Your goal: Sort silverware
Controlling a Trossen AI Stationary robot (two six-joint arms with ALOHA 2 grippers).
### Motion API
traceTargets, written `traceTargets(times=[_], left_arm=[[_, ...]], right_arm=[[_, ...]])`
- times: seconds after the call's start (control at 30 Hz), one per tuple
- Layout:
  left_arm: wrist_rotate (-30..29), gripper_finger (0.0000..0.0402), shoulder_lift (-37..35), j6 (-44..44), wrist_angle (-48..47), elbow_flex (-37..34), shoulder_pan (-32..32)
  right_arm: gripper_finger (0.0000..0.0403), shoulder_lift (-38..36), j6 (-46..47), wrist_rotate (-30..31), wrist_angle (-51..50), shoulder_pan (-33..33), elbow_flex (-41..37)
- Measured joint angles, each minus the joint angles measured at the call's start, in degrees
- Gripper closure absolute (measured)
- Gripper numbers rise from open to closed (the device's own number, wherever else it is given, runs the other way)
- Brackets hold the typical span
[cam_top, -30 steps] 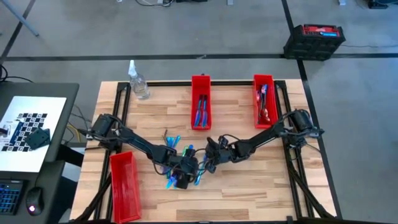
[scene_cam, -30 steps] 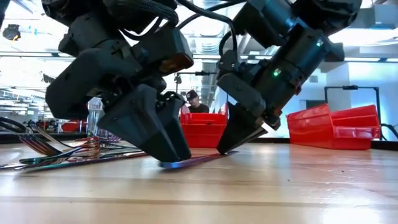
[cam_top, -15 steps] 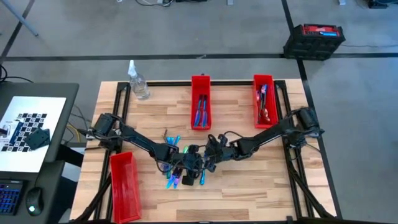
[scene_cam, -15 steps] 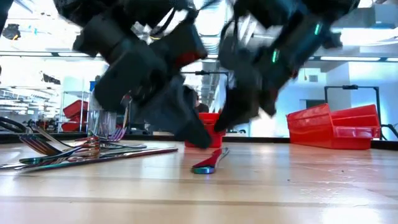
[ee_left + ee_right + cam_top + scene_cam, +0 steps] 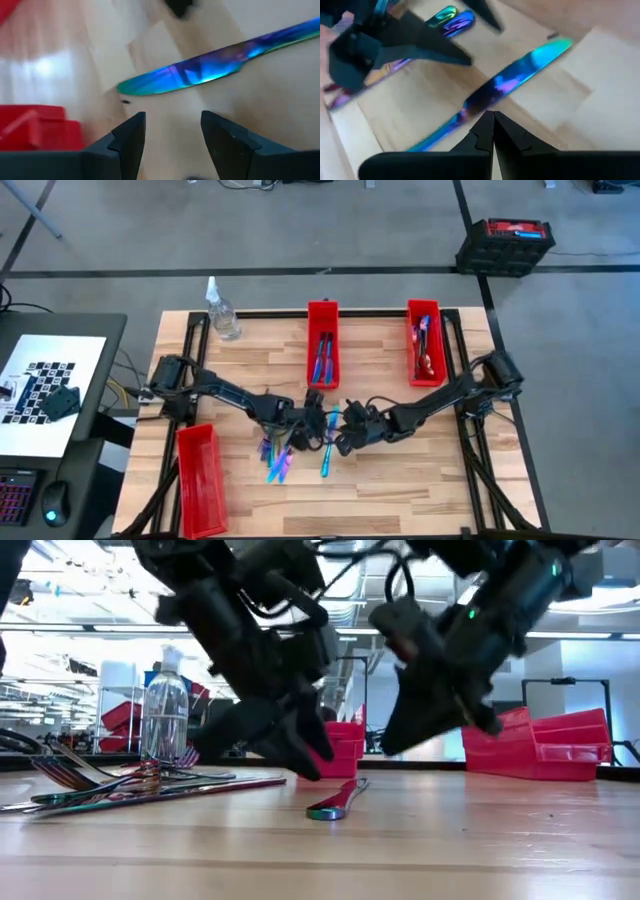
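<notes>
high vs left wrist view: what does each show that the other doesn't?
Only high: both arms, three red bins, the middle bin holding silverware, the spray bottle, the loose silverware pile, and the right gripper. Only left wrist: the left gripper open and empty, just short of the knife's blade. Both: the knife lying flat on the table.

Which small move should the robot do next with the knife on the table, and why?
Probably lower the left gripper onto the knife and close. Its fingers are open and empty, the knife lies flat and alone on the table, while the right gripper is shut beside it.
</notes>
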Motion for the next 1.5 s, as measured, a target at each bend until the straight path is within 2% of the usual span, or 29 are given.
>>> traceTargets(times=[0.17,0.33,0.6,0.77,1.07,1.23,1.5], left_arm=[[1.91,0.0222,0.67,9.58,1.74,0.09,1.88],[7.11,0.0222,0.67,11.18,3.22,0.13,3.34],[9.72,0.0222,3.19,10.09,5.77,0.24,2.45],[8.55,0.0222,4.92,9.97,7.79,0.28,0.85],[9.21,0.0222,6.3,0.39,13.88,0.19,-1.0],[10.7,0.0222,6.65,-0.94,14.53,0.75,-2.81],[7.07,0.0222,6.16,-0.47,14.11,0.89,-3.39]], right_arm=[[0.0403,1.3,4.8,0.09,10.08,-0.19,-4.0],[0.0403,1.28,7.24,1.44,10.73,-1.87,-4.26],[0.0403,1.24,8.43,1.85,6.95,-3.98,-4.26],[0.0403,1.26,5.85,0.89,6.18,-4.12,-4.26],[0.0403,5.23,5.32,0.15,8.75,-2.95,-4.13],[0.0403,6.13,4.51,-0.07,10.59,-2.95,-4.08],[0.0403,4.34,1.15,-1.56,9.64,-2.86,-4.09]])
